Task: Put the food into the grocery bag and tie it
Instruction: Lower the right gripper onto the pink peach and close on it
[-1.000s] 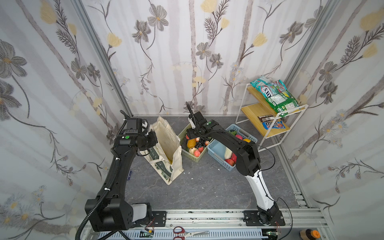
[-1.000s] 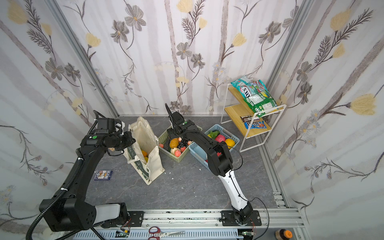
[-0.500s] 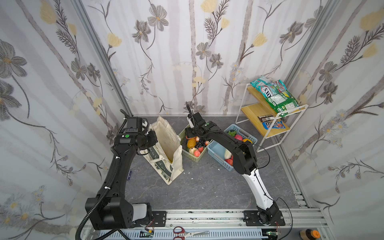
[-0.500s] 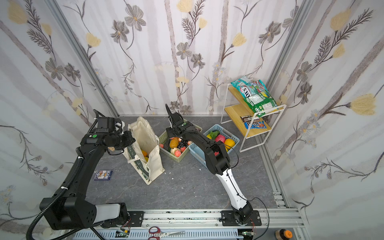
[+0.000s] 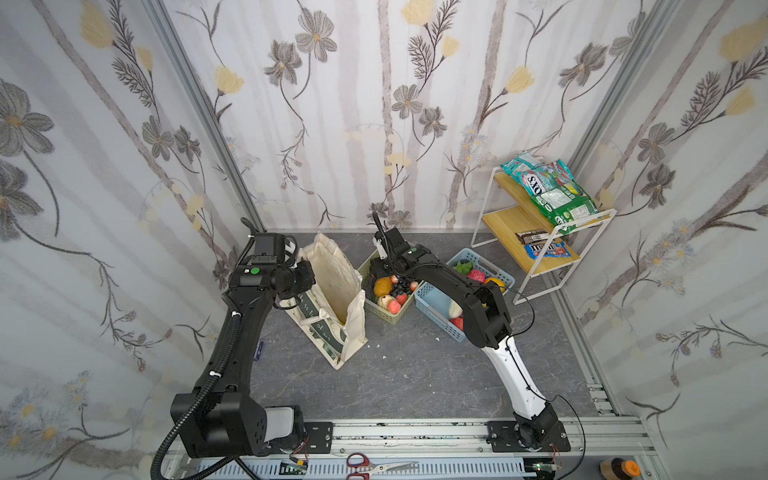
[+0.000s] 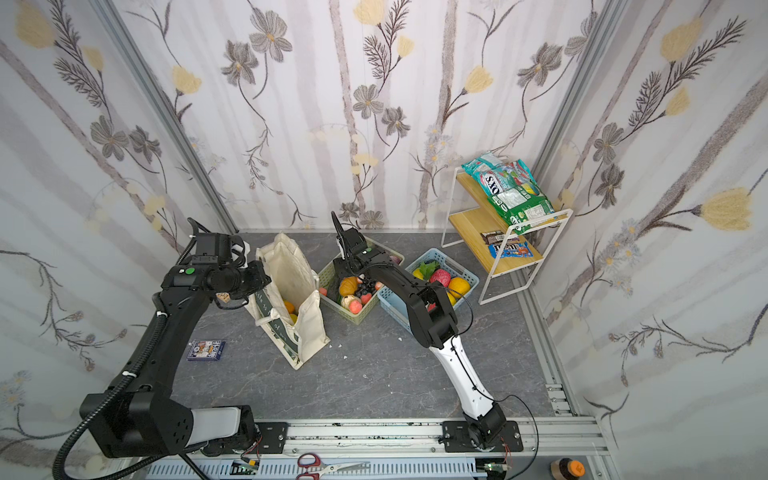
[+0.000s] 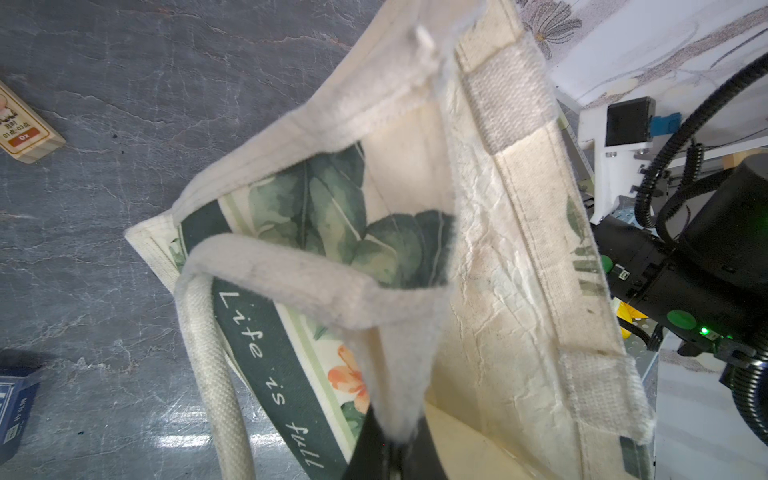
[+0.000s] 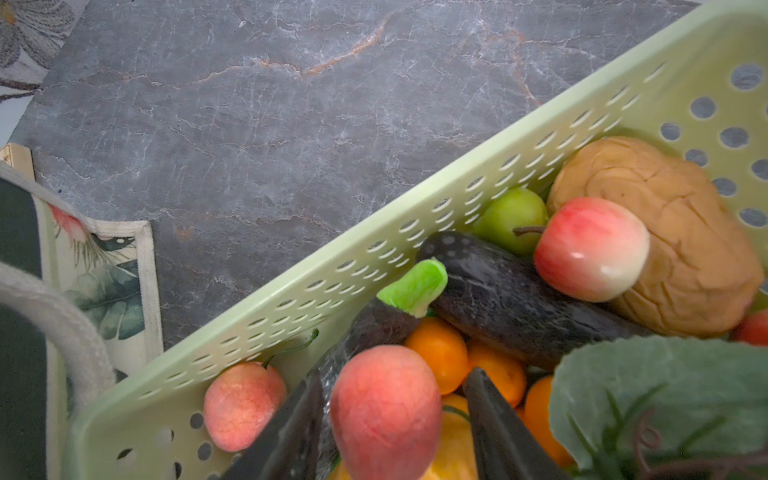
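Note:
The grocery bag (image 5: 332,286) (image 6: 291,270) stands open on the grey floor, with orange and yellow food (image 6: 289,309) at its bottom. My left gripper (image 7: 395,446) (image 5: 305,276) is shut on the bag's cream rim fabric and holds that side up. My right gripper (image 8: 390,374) (image 6: 345,270) is down in the pale green basket (image 8: 374,257) (image 5: 399,320). Its two fingers (image 8: 291,424) straddle a pink peach (image 8: 386,411), with a gap still showing on one side. Around it lie a dark eggplant (image 8: 498,286), oranges (image 8: 436,349), a pink apple (image 8: 590,249) and a second peach (image 8: 243,405).
A blue basket (image 5: 432,303) with more food sits right of the green one. A white wire shelf (image 5: 540,232) with snack packets (image 5: 548,191) stands at the back right. A card box (image 6: 205,350) lies on the floor left of the bag; scissors (image 5: 374,471) lie on the front rail.
The right gripper's jaws have narrowed around the peach in the green basket. The left arm and the bag have stayed put.

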Robot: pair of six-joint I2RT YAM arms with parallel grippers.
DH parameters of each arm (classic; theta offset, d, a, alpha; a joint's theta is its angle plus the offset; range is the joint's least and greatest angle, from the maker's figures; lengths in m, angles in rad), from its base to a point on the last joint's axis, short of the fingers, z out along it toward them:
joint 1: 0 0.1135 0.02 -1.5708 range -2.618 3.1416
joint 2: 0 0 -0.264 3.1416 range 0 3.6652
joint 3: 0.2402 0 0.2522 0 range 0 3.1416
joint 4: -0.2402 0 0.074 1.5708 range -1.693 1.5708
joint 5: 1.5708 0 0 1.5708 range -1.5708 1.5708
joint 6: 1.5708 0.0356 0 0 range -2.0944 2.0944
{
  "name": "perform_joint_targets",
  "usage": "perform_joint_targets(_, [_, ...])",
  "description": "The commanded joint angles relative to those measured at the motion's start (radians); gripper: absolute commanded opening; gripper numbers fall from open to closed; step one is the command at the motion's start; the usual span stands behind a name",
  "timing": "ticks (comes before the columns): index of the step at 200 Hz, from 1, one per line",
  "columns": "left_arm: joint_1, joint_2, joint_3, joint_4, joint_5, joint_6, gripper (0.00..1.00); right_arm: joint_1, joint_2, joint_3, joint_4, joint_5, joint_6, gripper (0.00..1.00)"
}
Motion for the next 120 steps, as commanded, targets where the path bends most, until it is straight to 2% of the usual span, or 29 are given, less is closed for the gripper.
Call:
perform_joint_targets(1, [0.0,-0.001,0.006,-0.003,-0.006,0.001,0.0,0.002,0.006,0.004,0.024,-0.02,0.011,0.56])
perform_joint_targets(78, [-0.002,-0.004,0.001,0.0,-0.015,-0.003,0.0,0.001,0.012,0.001,0.014,-0.026,0.021,0.54])
perform_joint_targets(120, [-0.002,-0.005,0.001,-0.002,-0.017,-0.005,0.0,0.001,0.012,0.0,-0.002,-0.023,0.018,0.49])
